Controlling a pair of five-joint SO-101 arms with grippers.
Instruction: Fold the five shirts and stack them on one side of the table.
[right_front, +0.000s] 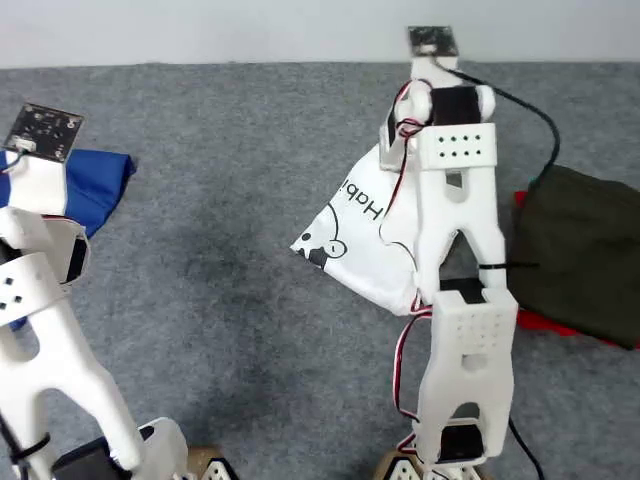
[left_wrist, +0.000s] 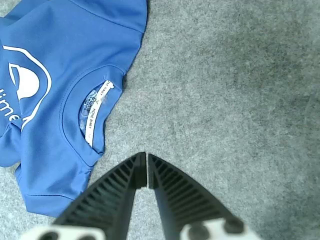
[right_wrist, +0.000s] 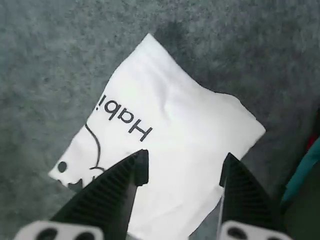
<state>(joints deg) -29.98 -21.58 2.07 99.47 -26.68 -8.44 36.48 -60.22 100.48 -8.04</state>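
Observation:
A folded white shirt (right_front: 365, 245) with black print lies on the grey table, partly under the right arm. In the right wrist view the white shirt (right_wrist: 170, 150) sits below my right gripper (right_wrist: 182, 167), whose fingers stand open above it with nothing held. A blue shirt (right_front: 95, 190) with white print lies at the far left. The left wrist view has the blue shirt (left_wrist: 65, 85) spread collar up, and my left gripper (left_wrist: 148, 165) is shut and empty over bare carpet just beside its collar.
A stack with a dark olive shirt (right_front: 580, 250) on top and a red one (right_front: 545, 322) beneath lies at the right edge of the table. Grey carpet (right_front: 220, 250) stretches between the two arms.

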